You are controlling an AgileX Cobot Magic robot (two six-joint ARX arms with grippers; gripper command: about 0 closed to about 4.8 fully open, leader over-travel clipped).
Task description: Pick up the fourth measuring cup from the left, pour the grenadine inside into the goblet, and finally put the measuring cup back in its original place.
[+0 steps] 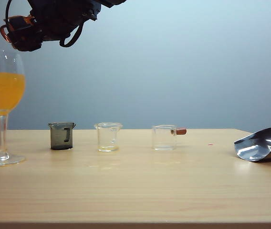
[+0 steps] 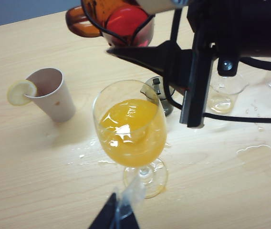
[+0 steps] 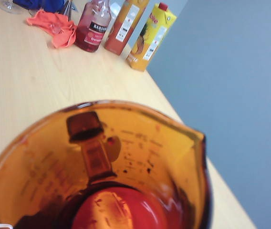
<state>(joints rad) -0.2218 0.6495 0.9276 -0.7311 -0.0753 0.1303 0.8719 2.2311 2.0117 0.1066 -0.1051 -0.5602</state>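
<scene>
Nearest, in the left wrist view, the left gripper (image 2: 119, 214) is seen just before the goblet (image 2: 130, 129); its jaws are shut. The goblet, part-filled with orange juice, is stood upright to receive the pour. Above it, the fourth measuring cup (image 2: 99, 9) is clamped by the right gripper (image 2: 126, 33) and tilted, so that the grenadine (image 2: 126, 21) is brought over the bowl. Farther off, room beside the stub-handled cup (image 1: 166, 137) is judged reserved for its return.

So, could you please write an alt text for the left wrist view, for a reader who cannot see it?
The right gripper holds the amber measuring cup, red grenadine inside, above a goblet of orange juice. A paper cup with a lemon slice stands beside it on the wet wooden table.
</scene>
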